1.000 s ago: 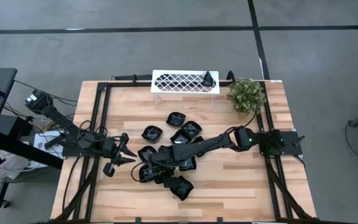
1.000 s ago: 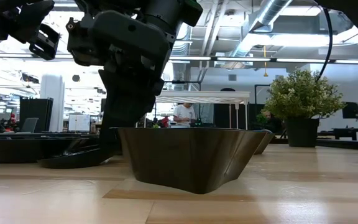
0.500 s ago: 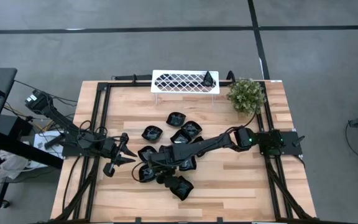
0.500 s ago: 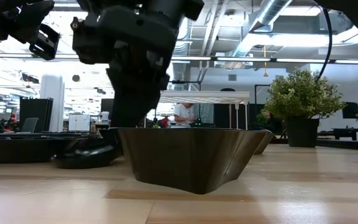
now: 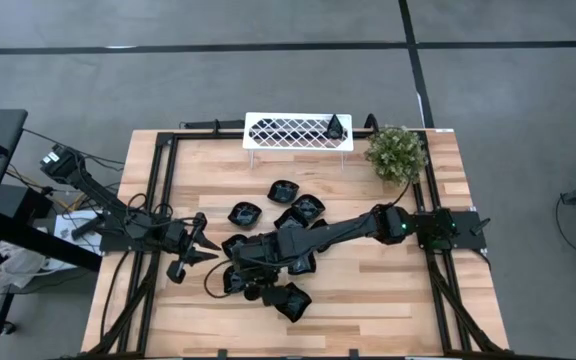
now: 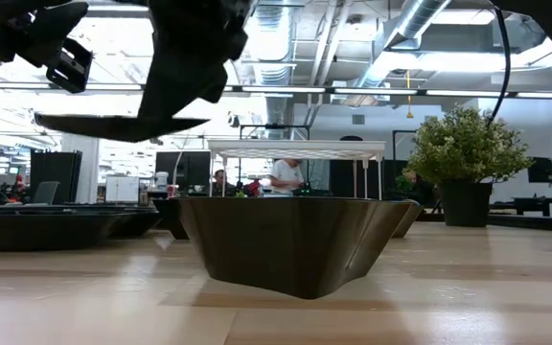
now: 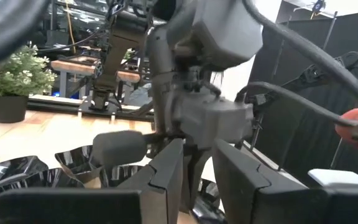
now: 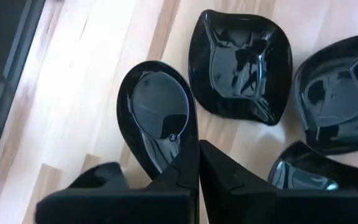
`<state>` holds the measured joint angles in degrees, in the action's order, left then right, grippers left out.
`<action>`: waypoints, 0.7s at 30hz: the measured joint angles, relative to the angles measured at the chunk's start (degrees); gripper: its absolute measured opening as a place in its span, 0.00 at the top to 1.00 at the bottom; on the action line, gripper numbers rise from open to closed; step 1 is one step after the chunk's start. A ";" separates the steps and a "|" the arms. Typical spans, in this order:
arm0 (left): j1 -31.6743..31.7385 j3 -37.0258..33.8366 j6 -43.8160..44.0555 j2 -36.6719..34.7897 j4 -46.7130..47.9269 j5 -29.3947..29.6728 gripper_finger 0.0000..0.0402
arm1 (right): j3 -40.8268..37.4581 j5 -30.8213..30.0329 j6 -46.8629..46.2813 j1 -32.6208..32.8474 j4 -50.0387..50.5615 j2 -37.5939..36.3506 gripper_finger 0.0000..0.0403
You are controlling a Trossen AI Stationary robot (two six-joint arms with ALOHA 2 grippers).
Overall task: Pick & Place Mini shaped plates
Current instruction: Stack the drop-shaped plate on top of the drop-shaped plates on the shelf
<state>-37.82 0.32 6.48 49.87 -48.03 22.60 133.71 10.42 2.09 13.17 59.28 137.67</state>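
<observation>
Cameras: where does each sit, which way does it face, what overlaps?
High: overhead, straight down on the table; both arms show.
Low: table height, level across; the lifted plate hangs from the right arm, near plate in front.
Left wrist: on the left arm, facing the right arm over its own fingers.
Right wrist: looks down at the teardrop plate in the right pincer.
Shared: low and right wrist both show that held plate.

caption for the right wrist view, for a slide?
Right gripper shut on a teardrop plate's rim, other black plates on the wooden table.
</observation>
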 joint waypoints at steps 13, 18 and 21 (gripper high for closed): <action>1.15 0.11 0.28 2.61 -0.12 0.50 0.78 | 1.20 -0.49 6.80 -0.20 12.16 -4.20 1.00; 3.85 2.64 3.70 6.78 -0.38 0.52 0.78 | 1.24 -2.89 8.97 -0.46 12.83 -7.00 1.00; 4.94 4.41 5.97 10.42 -0.35 0.50 0.78 | 1.24 -4.38 9.05 -0.81 13.93 -8.60 1.00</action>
<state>-32.88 4.72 12.45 60.29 -48.38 23.10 134.96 6.05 11.14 12.36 73.21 129.06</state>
